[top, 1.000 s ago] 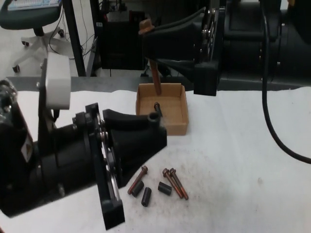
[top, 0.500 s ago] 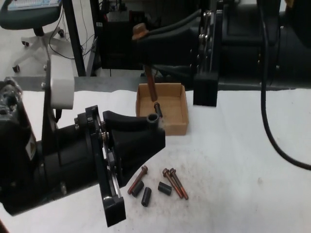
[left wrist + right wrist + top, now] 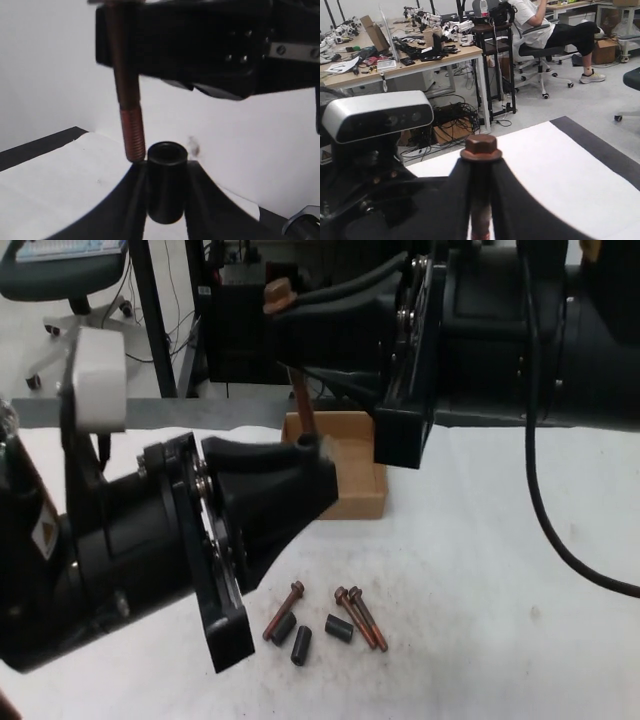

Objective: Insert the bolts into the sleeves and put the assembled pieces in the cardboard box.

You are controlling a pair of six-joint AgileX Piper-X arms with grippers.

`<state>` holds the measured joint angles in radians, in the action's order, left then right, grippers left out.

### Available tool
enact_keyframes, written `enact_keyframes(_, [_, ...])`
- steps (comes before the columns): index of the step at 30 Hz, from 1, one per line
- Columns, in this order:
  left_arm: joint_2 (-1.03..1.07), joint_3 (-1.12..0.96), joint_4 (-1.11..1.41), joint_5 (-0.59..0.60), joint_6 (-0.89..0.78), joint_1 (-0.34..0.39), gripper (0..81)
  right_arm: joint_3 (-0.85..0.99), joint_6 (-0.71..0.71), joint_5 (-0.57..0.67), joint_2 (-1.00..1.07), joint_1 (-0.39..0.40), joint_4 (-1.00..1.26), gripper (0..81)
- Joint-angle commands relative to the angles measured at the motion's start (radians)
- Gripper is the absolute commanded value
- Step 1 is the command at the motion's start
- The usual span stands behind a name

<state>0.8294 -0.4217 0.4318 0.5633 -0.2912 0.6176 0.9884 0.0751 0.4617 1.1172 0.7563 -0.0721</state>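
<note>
Containing: the cardboard box (image 3: 362, 502) stands open-topped on the bench beyond my left gripper (image 3: 312, 452), which hides most of its inside, so I cannot tell what lies in it
Loose parts: three loose bolts (image 3: 283, 608) and three loose sleeves (image 3: 301, 645), black, lie close together on the near side of the bench, well apart from the box
Surface: a white sheet (image 3: 480, 570) covers the bench
Room: a cluttered desk (image 3: 395, 55) stands behind, and an office chair (image 3: 60, 280) stands past the far edge of the bench
Left jaws: clamped on a black sleeve (image 3: 166, 190), one finger on each side
Right jaws: my right gripper (image 3: 481, 172) is clamped on a copper-coloured bolt (image 3: 126, 85) just under its hex head
Sleeve axis: upright, open bore facing up
Bolt axis: near upright above the sleeve, head up, threaded end down, its tip at the sleeve's rim, just beside the bore and not inside it
</note>
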Motion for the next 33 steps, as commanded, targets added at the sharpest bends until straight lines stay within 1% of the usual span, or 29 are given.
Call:
enact_keyframes(1, [0.001,-0.009,0.029,-0.009,-0.009,-0.006,0.3,0.003,-0.009,-0.03,-0.003,0.002,0.03,0.8])
enact_keyframes(6, [0.001,-0.009,0.029,-0.009,-0.009,-0.011,0.3,0.003,-0.009,-0.038,-0.003,0.002,0.032,0.8])
enact_keyframes(10, [0.001,-0.009,0.029,-0.047,-0.032,-0.01,0.3,0.003,-0.009,-0.038,-0.003,0.002,0.032,0.8])
enact_keyframes(13, [0.001,-0.009,0.003,-0.029,-0.042,-0.01,0.3,0.003,-0.009,-0.04,-0.003,0.002,0.044,0.8])
enact_keyframes(16, [0.001,-0.009,-0.032,0.0,-0.05,-0.01,0.3,0.003,-0.009,-0.045,-0.003,0.002,0.104,0.8])
enact_keyframes(19, [0.001,-0.009,-0.037,-0.003,-0.05,-0.01,0.3,0.003,-0.009,-0.045,-0.003,0.002,0.155,0.8])
enact_keyframes(23, [0.003,-0.009,-0.034,-0.01,-0.05,-0.01,0.3,0.003,-0.006,-0.035,-0.003,0.002,0.149,0.8])
enact_keyframes(26, [0.003,-0.009,-0.034,-0.041,-0.05,-0.01,0.3,0.003,-0.006,-0.035,-0.003,0.016,0.114,0.8])
enact_keyframes(28, [0.003,-0.009,-0.032,-0.063,-0.05,-0.01,0.3,0.003,-0.006,-0.037,-0.003,0.039,0.094,0.8])
enact_keyframes(33, [0.003,-0.009,-0.032,-0.053,-0.05,-0.01,0.3,0.003,-0.041,-0.049,-0.003,0.081,0.072,0.8])
